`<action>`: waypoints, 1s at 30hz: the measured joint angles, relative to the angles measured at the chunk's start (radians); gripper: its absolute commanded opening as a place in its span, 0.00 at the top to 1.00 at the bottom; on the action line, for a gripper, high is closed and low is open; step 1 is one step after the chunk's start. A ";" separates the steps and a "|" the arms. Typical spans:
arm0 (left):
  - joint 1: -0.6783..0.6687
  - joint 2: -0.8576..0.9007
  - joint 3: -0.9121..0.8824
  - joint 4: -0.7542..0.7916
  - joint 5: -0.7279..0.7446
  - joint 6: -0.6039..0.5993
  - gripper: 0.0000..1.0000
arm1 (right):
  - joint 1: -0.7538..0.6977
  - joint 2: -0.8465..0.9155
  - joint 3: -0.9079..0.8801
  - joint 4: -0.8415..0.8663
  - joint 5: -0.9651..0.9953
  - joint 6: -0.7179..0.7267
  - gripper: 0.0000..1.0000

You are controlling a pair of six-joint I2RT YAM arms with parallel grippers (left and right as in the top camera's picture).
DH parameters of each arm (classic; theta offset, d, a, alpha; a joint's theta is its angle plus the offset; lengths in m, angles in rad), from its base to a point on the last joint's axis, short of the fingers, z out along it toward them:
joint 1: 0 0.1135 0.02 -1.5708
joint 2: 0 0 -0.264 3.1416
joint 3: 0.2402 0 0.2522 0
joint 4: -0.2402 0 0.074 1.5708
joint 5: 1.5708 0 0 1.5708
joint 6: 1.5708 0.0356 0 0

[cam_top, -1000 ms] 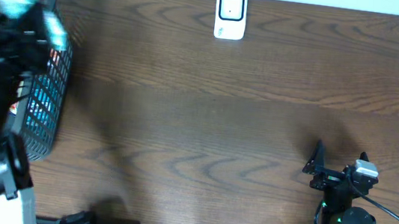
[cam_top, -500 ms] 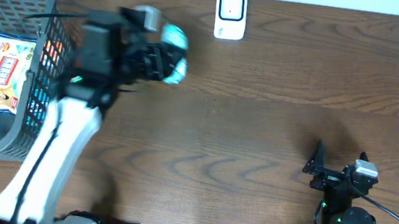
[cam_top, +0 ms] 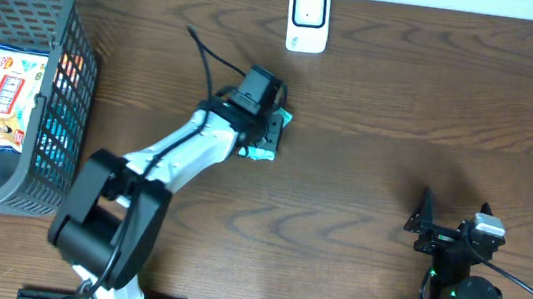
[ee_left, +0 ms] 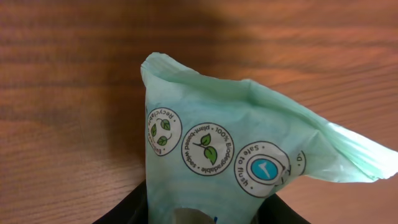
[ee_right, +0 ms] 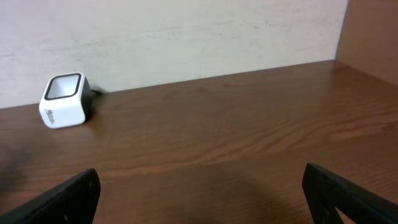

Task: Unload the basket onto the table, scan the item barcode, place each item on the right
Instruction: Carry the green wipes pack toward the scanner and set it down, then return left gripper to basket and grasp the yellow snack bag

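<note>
One soft green packet pinched at lower end by my left gripper, above mid-table, near scanner, not touching. I judge it light, floppy, slick film; better gripped on padded body, not loose flap. Right gripper spread wide, empty.

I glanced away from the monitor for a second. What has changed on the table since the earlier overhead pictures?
The left gripper swung from over the basket rightward to mid-table, carrying the green packet toward the scanner. The right gripper stayed parked and open; basket, snack box and scanner did not move.
</note>
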 measured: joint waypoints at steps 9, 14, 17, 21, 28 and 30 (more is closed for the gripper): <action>-0.024 0.026 0.000 -0.016 -0.122 0.012 0.23 | 0.000 0.000 0.000 0.000 0.000 0.000 0.01; -0.024 0.023 0.000 -0.018 -0.140 0.015 0.11 | 0.000 0.000 0.000 0.000 0.000 0.000 0.01; -0.024 -0.012 0.000 -0.020 -0.141 0.023 0.00 | 0.000 0.000 0.000 0.000 0.000 0.000 0.01; -0.024 -0.160 0.000 -0.022 -0.161 0.071 0.02 | 0.000 0.000 0.000 0.000 0.000 0.000 0.01; -0.021 -0.568 0.004 0.009 -0.372 0.245 0.02 | 0.000 0.000 0.000 0.000 0.000 0.000 0.01; 0.000 -0.657 0.005 0.013 -0.428 0.311 0.02 | 0.000 0.000 0.000 0.000 0.000 0.000 0.01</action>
